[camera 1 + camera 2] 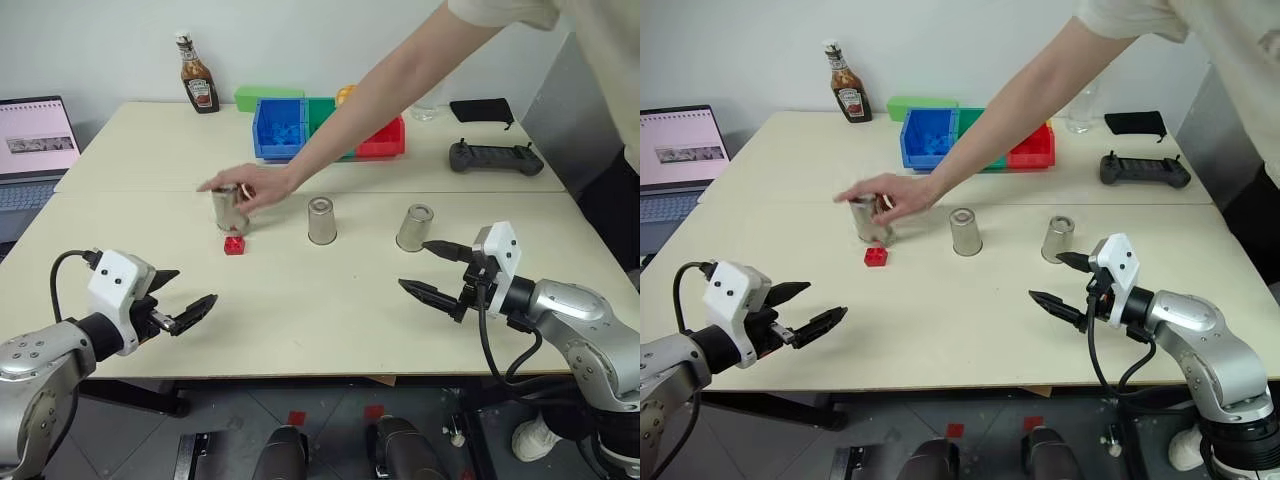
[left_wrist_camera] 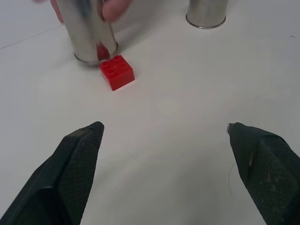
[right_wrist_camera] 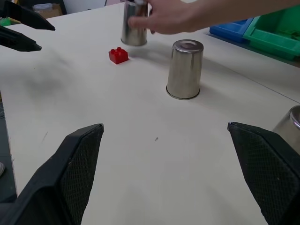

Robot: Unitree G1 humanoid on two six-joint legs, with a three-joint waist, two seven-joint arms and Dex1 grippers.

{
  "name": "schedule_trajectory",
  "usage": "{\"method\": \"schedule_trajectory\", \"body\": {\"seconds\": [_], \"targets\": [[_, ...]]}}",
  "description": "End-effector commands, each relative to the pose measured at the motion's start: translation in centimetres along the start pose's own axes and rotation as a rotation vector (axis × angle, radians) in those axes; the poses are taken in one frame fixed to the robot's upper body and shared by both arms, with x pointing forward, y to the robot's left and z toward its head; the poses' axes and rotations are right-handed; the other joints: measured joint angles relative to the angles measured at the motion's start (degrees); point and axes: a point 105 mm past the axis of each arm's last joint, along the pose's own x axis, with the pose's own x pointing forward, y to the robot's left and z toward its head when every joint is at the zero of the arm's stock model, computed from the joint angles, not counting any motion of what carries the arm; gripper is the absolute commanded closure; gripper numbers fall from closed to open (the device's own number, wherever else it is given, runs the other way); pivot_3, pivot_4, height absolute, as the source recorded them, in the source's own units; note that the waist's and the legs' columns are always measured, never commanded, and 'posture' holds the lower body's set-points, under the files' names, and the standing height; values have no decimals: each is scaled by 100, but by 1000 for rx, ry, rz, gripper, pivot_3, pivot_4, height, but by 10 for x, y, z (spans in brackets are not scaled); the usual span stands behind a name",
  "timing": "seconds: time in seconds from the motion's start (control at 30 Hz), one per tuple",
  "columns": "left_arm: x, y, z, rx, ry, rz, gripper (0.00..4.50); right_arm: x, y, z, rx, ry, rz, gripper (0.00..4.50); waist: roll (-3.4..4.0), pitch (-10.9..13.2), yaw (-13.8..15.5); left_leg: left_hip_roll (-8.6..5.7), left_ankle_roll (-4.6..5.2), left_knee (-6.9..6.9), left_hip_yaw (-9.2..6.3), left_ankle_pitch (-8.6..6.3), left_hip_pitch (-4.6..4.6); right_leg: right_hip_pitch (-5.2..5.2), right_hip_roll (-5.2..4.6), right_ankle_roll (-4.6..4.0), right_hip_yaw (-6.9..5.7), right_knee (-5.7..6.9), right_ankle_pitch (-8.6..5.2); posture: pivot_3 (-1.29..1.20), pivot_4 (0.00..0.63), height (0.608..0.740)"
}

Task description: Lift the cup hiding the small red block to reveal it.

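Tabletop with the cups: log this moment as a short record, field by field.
red block: small red block uncovered on the table, just in front of the left cup
left cup: cup gripped by a person's hand
middle cup: middle cup upside down, untouched
right cup: right cup upside down, untouched
left gripper: left gripper open, above the table, holding nothing
right gripper: right gripper open, near the right cup, holding nothing
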Motion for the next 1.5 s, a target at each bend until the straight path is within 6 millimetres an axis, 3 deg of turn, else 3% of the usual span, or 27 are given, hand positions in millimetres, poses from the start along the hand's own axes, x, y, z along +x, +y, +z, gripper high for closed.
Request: {"method": "schedule_trajectory", "body": {"seconds": [0.03,1.13,1.33,1.5], "targets": [[0,0,8,37,-26,3,26,0,4,13,-37,-40,8,0,0,0,0,0,0,0,0,0,0,0,0,0,0,0,0,0,150,740],[7,-4,11,54,-27,-24,26,4,4,11,-20,-39,-20,0,0,0,0,0,0,0,0,0,0,0,0,0,0,0,0,0,150,740],[10,-9,14,53,-40,-52,26,18,8,9,-8,-32,-21,0,0,0,-2,0,0,0,0,0,0,0,0,0,0,0,0,0,150,740],[14,-14,24,69,-60,-76,26,47,-5,12,-26,-19,-90,0,0,0,-11,1,0,2,-1,0,3,0,1,1,-1,4,1,0,150,740]]}}
